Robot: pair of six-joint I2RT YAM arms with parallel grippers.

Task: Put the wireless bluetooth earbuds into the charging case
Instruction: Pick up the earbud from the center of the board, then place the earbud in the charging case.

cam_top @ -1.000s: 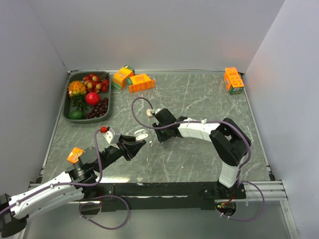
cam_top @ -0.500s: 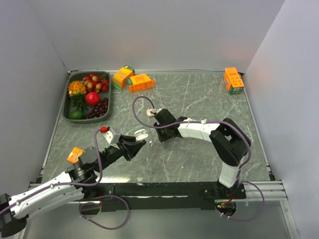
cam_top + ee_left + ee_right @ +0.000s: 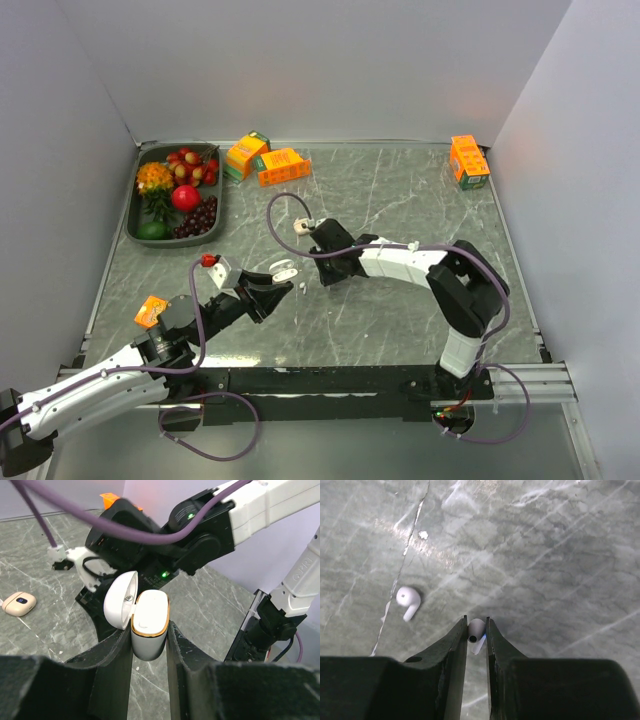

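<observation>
Right now one white earbud (image 3: 476, 630) is held just above the marble table (image 3: 545, 555) between the tips of my right gripper (image 3: 476, 621). The jaws stand narrow at either side of it and pinch it. A second earbud (image 3: 408, 600) lies on the stone near it, off to the left in my right wrist view, stem down and apart from my fingers. My left gripper (image 3: 149, 632) is pressed onto the white, gold-rimmed charging case (image 3: 150, 615), holding it upright with its lid (image 3: 120, 600) swung open toward my right arm. A closed beige case (image 3: 19, 603) sits on the table well away from it. Farther out, a fruit tray (image 3: 135, 215) occupies the far left corner, with orange cartons (image 3: 283, 166) beside it and another at the far right.
</observation>
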